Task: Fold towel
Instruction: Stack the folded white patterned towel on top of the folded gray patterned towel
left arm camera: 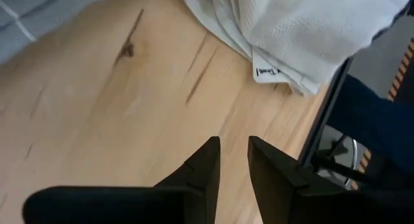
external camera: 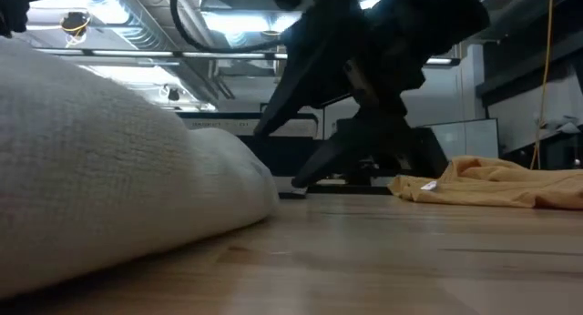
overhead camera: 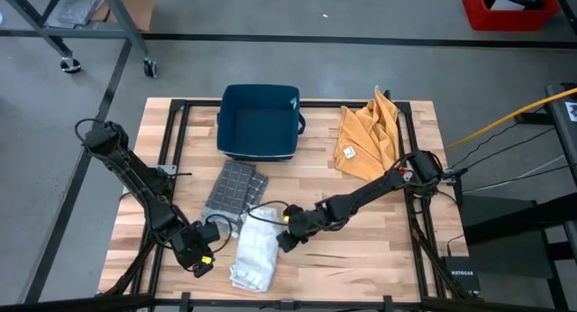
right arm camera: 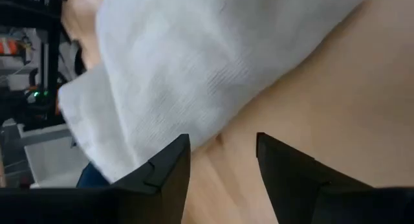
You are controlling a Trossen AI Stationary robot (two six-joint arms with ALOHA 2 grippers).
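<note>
Lying under everything: a wooden tabletop of pale planks.

Sitting at the far middle of the tabletop: a dark blue bin.

Lying crumpled at the far right, beside the bin: an orange cloth with a small white tag.

Lying flat just in front of the bin: a grey quilted cloth.

Resting folded into a thick bundle at the near edge, left of centre, just in front of the grey cloth: the white towel, its layered edges and a small label showing in the left wrist view.

Hovering at the towel's right side, reaching in from the right edge: the right gripper, fingers spread apart, holding nothing, pointing at the towel's edge.

Hanging low just beside the towel's left side, near the tabletop's front edge: the left gripper, fingers standing slightly parted with a narrow gap, gripping nothing, bare wood underneath.
</note>
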